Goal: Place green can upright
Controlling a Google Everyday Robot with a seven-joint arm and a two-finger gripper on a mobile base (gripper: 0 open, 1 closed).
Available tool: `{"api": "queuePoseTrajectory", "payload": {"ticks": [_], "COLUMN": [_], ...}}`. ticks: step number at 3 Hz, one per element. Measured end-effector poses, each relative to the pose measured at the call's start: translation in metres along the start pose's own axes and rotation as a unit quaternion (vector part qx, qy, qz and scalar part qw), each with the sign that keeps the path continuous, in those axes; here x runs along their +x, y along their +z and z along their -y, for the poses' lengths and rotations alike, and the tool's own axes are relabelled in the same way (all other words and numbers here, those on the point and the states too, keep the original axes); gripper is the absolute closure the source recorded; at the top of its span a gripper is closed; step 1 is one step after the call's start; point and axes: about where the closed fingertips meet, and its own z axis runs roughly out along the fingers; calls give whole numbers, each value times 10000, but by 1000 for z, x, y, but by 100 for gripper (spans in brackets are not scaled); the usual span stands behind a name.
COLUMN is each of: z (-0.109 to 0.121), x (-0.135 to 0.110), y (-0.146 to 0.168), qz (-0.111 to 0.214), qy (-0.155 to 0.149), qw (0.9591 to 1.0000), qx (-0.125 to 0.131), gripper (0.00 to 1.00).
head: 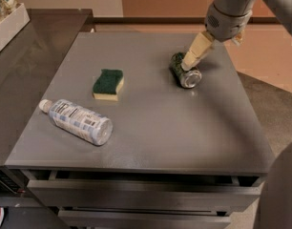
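Observation:
The green can [183,73] lies on its side on the grey table [151,123], right of centre toward the back. Its shiny silver end faces the front right. My gripper [189,62] comes down from the upper right and its cream tip sits right over the can's upper side, a little way above it. Part of the can's body is hidden behind the gripper.
A green-and-yellow sponge [108,84] lies left of centre. A clear plastic bottle [77,120] lies on its side at the front left. A white bin [7,18] stands on the counter at far left. The table's right edge is close to the can.

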Motion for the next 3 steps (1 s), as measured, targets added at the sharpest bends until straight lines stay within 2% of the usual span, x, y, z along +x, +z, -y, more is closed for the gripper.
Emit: {"api": "queuePoseTrajectory", "payload": {"ticks": [1, 2, 3], "z": [1, 3, 3], "x": [-16, -31, -46], "y": [25, 44, 58], "qz": [-125, -245, -320], "qy": [624, 1019, 1202], "qw": [9980, 9945, 9922], "qx": [-16, 1, 3], "gripper": [0, 0, 0]}}
